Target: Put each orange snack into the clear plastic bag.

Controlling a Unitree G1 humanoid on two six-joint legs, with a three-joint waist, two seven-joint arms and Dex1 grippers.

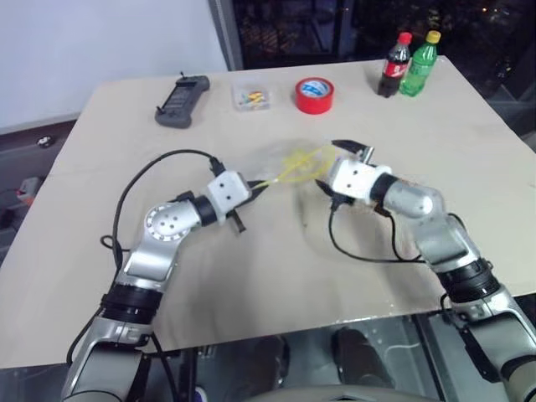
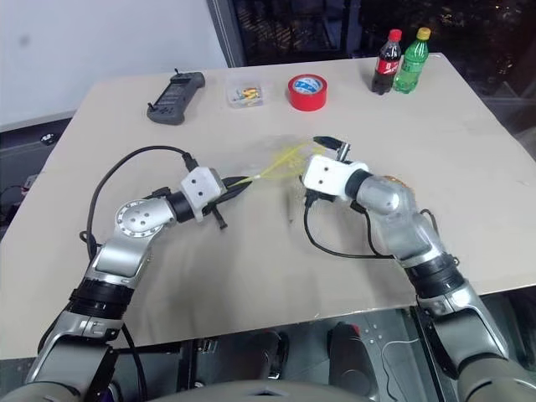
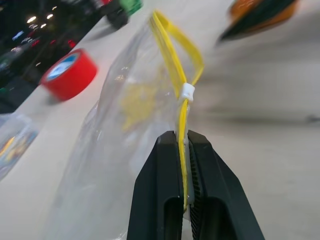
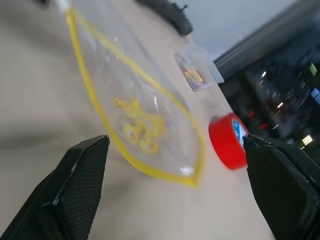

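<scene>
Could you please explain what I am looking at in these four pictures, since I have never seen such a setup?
This is a humanoid robot with two arms, each ending in a two-fingered black gripper. Two pictures look down from its head; the other two come from cameras on its wrists. The left gripper is shut on the yellow strip of the clear plastic bag, holding its mouth up. The right gripper is open, facing the bag. On the table lie a red tape roll, a small clear box, a dark handheld device and two bottles. Something orange shows behind the right wrist.
</scene>
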